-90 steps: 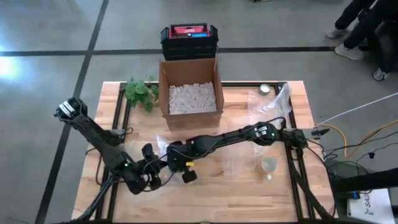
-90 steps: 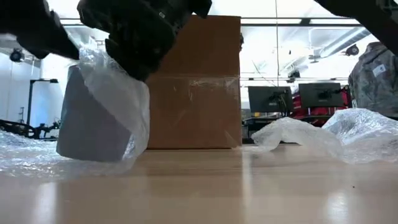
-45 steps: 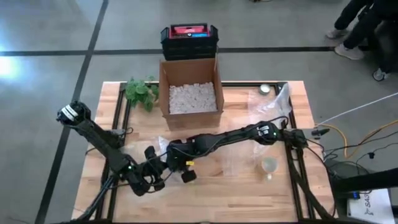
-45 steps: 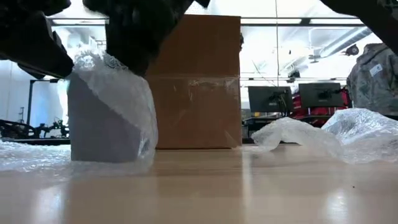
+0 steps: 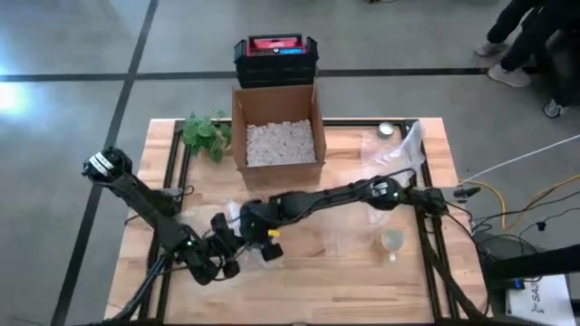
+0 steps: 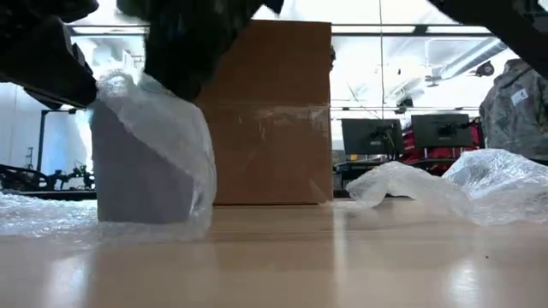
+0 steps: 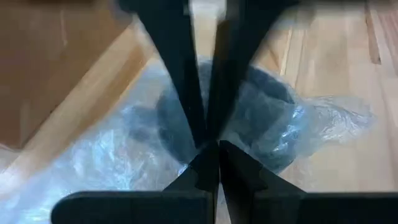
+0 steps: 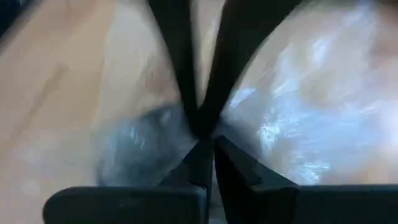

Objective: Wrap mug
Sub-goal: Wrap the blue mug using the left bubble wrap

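I see mug [image 6: 141, 175] upright on surface [image 6: 342, 257], draped in bubble wrap [image 6: 184, 137] | left tool [image 7: 210, 140] pinched on wrap | right tool [image 8: 202, 134] apparently clamped on wrap too

The wooden worktop [image 5: 181, 281] carries an open box [image 5: 277, 136] of white fill at the middle of its far edge; a green sprig [image 5: 204, 134] lies just beside the box, toward the far left corner; a small round object [image 5: 387, 129] and crumpled clear wrap [image 5: 405, 145] lie near the far right corner; a clear cup [image 5: 391, 241] stands near the right edge; a sheet of bubble wrap [image 5: 349, 231] spreads over the middle; a grey mug [image 6: 141, 171], draped in the wrap, stands upright on it toward the near left.
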You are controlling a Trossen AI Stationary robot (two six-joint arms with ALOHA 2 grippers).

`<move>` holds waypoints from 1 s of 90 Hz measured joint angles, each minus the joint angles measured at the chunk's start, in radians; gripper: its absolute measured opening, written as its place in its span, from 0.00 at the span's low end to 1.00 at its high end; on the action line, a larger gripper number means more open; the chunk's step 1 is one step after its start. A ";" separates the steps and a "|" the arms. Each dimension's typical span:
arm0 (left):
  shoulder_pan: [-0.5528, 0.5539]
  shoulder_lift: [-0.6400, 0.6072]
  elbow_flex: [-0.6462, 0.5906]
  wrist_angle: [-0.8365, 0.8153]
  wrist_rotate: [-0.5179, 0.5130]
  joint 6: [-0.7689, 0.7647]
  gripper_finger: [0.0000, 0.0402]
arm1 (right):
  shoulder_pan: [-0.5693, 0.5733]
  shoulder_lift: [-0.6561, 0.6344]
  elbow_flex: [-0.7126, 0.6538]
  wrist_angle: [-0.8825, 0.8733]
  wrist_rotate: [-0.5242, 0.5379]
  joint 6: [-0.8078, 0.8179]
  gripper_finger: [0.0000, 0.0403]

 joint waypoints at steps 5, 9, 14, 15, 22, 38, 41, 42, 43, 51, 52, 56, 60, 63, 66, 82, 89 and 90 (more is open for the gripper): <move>0.001 -0.005 0.000 0.001 0.006 0.000 0.00 | 0.003 0.011 0.001 0.000 -0.001 0.001 0.01; 0.001 -0.012 -0.001 -0.001 0.010 0.000 0.00 | 0.004 0.023 0.004 0.003 -0.004 0.001 0.01; 0.001 -0.021 -0.001 -0.003 0.013 0.000 0.00 | 0.004 0.039 0.006 0.016 -0.005 0.001 0.01; 0.001 -0.023 0.000 -0.003 0.014 0.000 0.00 | 0.004 0.041 0.006 0.016 -0.006 0.002 0.01; 0.001 -0.035 0.014 -0.006 0.023 0.010 0.00 | 0.005 0.053 0.006 0.009 -0.005 0.012 0.01; 0.002 -0.054 0.050 0.000 -0.002 0.054 0.00 | 0.007 0.041 0.003 -0.001 -0.002 0.000 0.01; 0.006 -0.053 0.050 0.000 -0.004 0.056 0.00 | 0.007 0.033 0.001 -0.008 -0.002 0.001 0.01; 0.007 -0.052 0.050 -0.001 -0.004 0.056 0.00 | 0.007 0.031 0.001 -0.009 -0.002 0.001 0.01; 0.007 -0.050 0.050 -0.002 -0.004 0.056 0.00 | 0.006 0.029 0.001 -0.009 -0.002 0.001 0.01; 0.009 -0.035 0.029 -0.005 -0.003 0.039 0.00 | 0.007 0.004 0.008 -0.046 -0.003 0.001 0.01; 0.010 -0.031 0.025 -0.006 -0.002 0.034 0.00 | 0.007 0.000 0.009 -0.048 -0.004 0.001 0.01; 0.011 -0.020 0.014 -0.004 0.004 0.015 0.00 | 0.007 -0.017 0.017 -0.055 -0.003 0.000 0.01; 0.012 -0.015 0.004 -0.001 -0.002 -0.007 0.00 | 0.007 -0.038 0.024 -0.059 -0.004 0.000 0.01; 0.013 -0.010 0.001 0.004 -0.001 -0.021 0.00 | 0.007 -0.054 0.030 -0.061 -0.004 0.001 0.01; 0.013 -0.003 0.000 0.005 -0.006 -0.027 0.00 | 0.007 -0.068 0.034 -0.064 -0.005 0.001 0.01; 0.013 0.000 -0.001 0.013 -0.008 -0.026 0.00 | 0.015 -0.093 0.043 -0.170 -0.015 0.008 0.01; 0.013 -0.003 -0.003 0.014 -0.009 -0.024 0.00 | 0.025 -0.104 0.043 -0.186 -0.021 0.009 0.01; 0.014 -0.003 -0.003 0.014 -0.009 -0.024 0.00 | 0.027 -0.105 0.043 -0.185 -0.021 0.009 0.01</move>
